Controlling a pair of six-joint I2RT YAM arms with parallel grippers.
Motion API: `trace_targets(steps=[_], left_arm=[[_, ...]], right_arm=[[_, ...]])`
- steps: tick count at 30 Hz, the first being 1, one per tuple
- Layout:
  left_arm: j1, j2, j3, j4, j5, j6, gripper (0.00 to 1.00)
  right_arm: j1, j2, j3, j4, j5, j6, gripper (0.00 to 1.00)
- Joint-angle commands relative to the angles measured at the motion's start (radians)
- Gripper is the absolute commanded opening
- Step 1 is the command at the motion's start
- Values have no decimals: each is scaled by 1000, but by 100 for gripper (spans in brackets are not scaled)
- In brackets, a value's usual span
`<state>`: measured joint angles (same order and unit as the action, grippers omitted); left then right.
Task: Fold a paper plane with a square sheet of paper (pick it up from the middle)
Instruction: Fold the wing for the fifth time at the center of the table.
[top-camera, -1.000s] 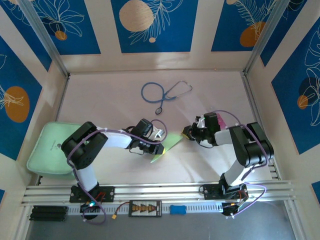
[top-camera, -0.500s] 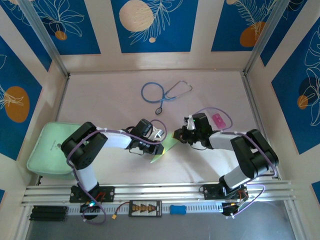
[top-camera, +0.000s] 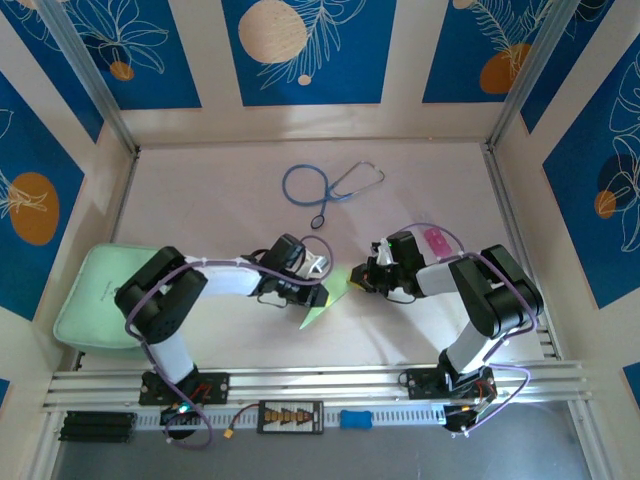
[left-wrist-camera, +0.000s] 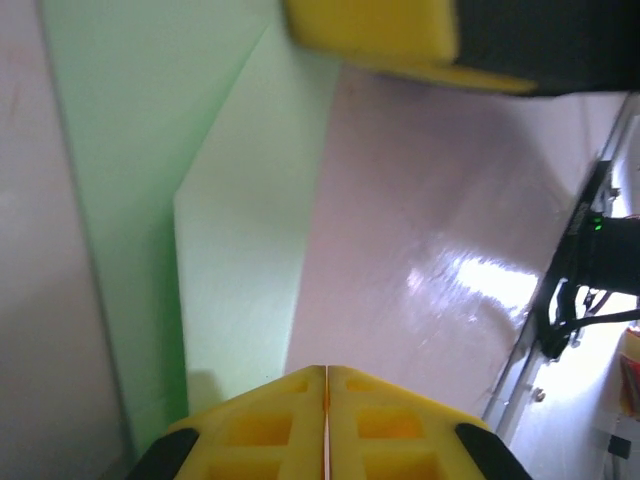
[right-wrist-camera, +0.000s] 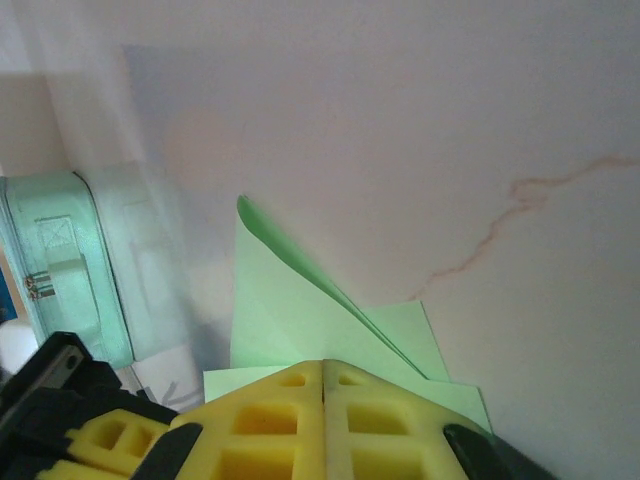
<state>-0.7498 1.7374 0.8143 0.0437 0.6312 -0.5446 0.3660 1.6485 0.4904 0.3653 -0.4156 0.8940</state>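
- Showing the square sheet of paper (top-camera: 320, 310) lying near the middle of the pale surface (top-camera: 220, 210), partly folded, with a creased flap over a lower layer.
- Lifting the left gripper (top-camera: 320, 294) at one end of the sheet, jaws starting to open, yellow pads (left-wrist-camera: 270, 430) with a narrow gap at the seam.
- Meeting the opposite end of the sheet with the right gripper (top-camera: 357, 283), jaws closed, yellow pads (right-wrist-camera: 270, 420) tight against each other.
- Covering the nearest edge of the paper with the pads in both wrist views, giving no way of telling a pinch on the paper from a mere press by the right gripper.
- Lifting one flap slightly off the surface in the right wrist view, its curved fold running toward the right gripper's tips.
- Pointing the two grippers at each other across the sheet, tips near but apart.
- Resting a mint-green lidded box at the left edge of the surface, well apart from the sheet.
- Leaving a blue stethoscope (top-camera: 330, 187) looped toward the far side, well apart from the paper.
- Leaving a small pink thing (top-camera: 436, 241) just beside the right arm.
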Motion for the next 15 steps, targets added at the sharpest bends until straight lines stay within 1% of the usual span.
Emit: trace_targets(steps=[1,7,11,15], left_arm=[[3,34,76,23,62,-20,11],[-6,132,137,-9,72,-5,12],[-8,155,90,-12,49,4,12],[-8,145,34,-20,10,15,13]], right_arm=[[-3,34,-23,-52,55,-28,2],[1,33,-23,-64,58,-26,2],[0,34,-23,-73,63,-28,2],[0,33,-21,-83,67,-30,2]])
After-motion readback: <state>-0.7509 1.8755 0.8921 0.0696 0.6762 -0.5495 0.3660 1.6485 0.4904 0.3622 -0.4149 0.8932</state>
